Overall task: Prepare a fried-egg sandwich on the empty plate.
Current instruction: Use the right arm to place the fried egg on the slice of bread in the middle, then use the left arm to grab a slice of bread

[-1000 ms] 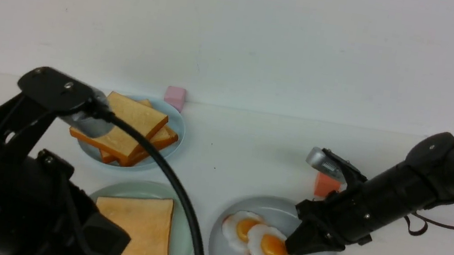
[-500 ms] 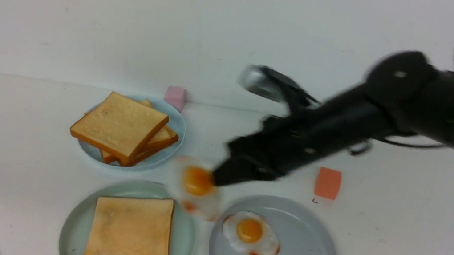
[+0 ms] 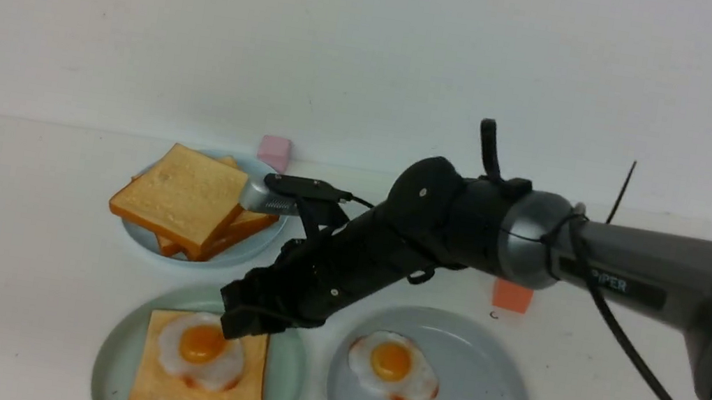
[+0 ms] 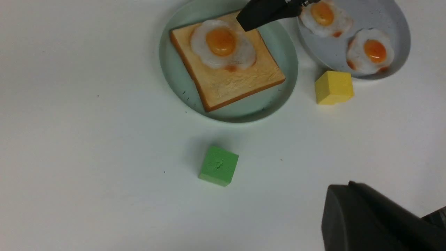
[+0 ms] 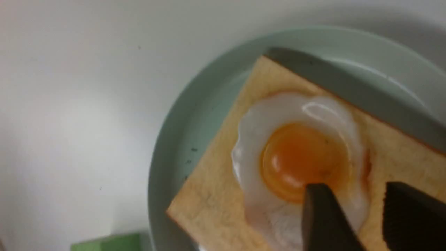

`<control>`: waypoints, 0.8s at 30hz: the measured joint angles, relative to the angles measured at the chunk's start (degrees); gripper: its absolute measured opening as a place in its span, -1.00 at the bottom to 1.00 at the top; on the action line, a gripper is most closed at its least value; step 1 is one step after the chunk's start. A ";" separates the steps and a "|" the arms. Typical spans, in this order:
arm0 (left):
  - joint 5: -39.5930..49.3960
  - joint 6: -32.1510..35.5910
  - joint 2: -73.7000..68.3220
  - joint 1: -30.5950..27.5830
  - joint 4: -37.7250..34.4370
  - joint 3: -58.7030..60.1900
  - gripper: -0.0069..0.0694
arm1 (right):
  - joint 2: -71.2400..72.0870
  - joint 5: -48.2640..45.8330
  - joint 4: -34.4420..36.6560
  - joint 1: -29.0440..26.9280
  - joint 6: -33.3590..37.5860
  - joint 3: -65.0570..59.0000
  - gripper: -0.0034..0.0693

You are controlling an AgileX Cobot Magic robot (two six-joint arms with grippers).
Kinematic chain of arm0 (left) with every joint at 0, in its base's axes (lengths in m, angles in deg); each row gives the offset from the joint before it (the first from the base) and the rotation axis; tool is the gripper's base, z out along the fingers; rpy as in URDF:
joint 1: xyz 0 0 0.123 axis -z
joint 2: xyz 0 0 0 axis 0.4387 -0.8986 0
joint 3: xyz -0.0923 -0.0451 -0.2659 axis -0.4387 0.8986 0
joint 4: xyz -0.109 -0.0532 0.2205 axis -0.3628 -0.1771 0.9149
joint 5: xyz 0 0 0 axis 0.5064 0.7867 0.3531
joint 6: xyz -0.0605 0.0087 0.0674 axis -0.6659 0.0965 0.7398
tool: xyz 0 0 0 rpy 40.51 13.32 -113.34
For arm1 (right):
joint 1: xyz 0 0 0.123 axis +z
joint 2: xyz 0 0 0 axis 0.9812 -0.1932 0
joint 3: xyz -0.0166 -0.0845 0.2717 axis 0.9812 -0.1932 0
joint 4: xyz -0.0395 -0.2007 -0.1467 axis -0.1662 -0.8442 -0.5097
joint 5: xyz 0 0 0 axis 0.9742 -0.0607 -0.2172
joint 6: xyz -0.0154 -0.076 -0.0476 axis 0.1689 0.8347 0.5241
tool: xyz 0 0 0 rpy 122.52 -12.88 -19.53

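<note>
The mint-green plate [image 3: 115, 347] sits at the front left and holds one toast slice [image 3: 199, 399]. A fried egg [image 3: 201, 348] lies flat on that slice. My right gripper [image 3: 241, 328] hovers just over the egg's right edge with its jaws open and nothing between them. The right wrist view shows the open gripper [image 5: 355, 188] above the egg [image 5: 299, 139]. Several more toast slices [image 3: 183, 199] are stacked on the light-blue plate [image 3: 258, 242] behind. Only a dark part of my left gripper [image 4: 339, 190] shows, far from the plate [image 4: 174, 80].
A grey plate [image 3: 491, 382] to the right holds two more fried eggs. A pink block [image 3: 274, 149] and an orange block [image 3: 512, 295] stand further back. A yellow block [image 4: 333, 87] and a green block [image 4: 218, 165] lie near the mint plate.
My right gripper lifted one egg off the grey plate, carried it left and released it onto the toast. My left arm pulled back out of the front view.
</note>
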State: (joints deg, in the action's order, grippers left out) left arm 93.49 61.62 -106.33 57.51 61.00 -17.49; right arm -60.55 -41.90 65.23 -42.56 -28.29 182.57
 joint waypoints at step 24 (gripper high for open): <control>-19.67 -15.08 -46.85 -10.30 -3.22 -18.83 -0.80 | 59.62 -19.20 -36.54 -8.48 -24.02 -13.73 0.37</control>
State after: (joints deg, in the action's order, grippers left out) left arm 73.82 46.53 -153.18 47.21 57.78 -36.31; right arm -0.93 -61.10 28.68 -51.04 -52.31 168.84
